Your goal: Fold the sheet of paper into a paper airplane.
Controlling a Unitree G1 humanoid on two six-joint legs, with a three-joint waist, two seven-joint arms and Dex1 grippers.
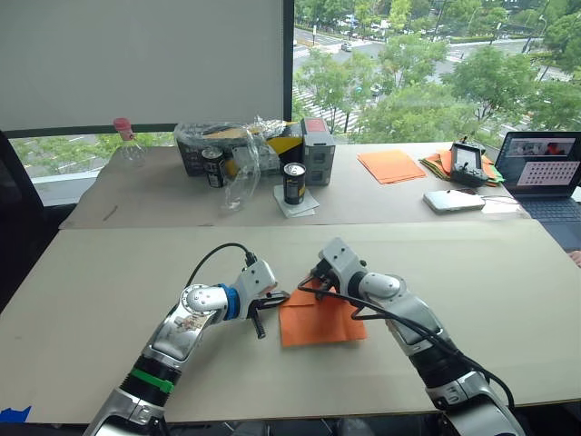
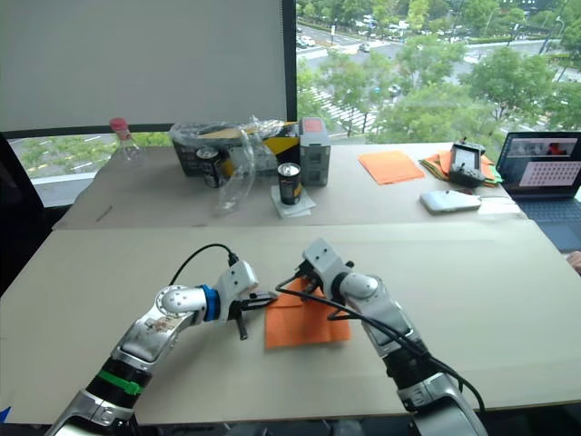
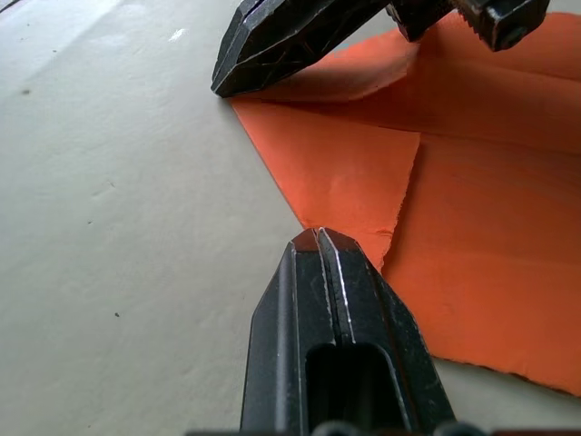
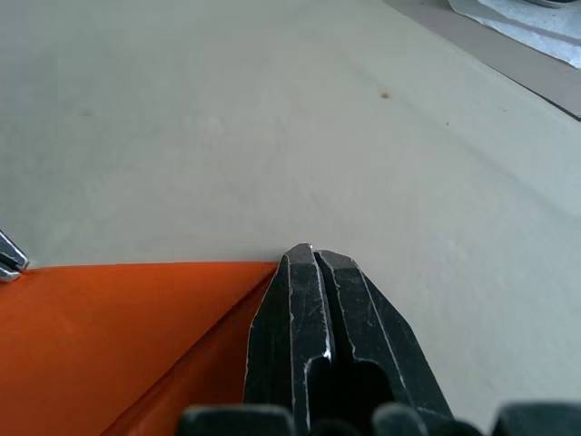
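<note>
The orange sheet of paper (image 1: 322,320) lies flat on the near table, with crease lines and one corner folded over into a triangular flap (image 3: 349,177). My left gripper (image 1: 283,296) is shut, its tip (image 3: 318,238) resting on the edge of that flap at the sheet's left side. My right gripper (image 1: 313,287) is also shut, its tip (image 4: 313,254) pressing down at the sheet's far edge near the fold. The two tips are close together over the sheet's far left corner. No fingers enclose the paper.
On the far table stand cans (image 1: 294,183), boxes and a plastic bag (image 1: 241,150), a bottle (image 1: 125,141), a neat stack of orange sheets (image 1: 390,165), a mixed paper pile (image 1: 445,163), a white device (image 1: 454,200) and a laptop (image 1: 545,173). Bare tabletop surrounds the sheet.
</note>
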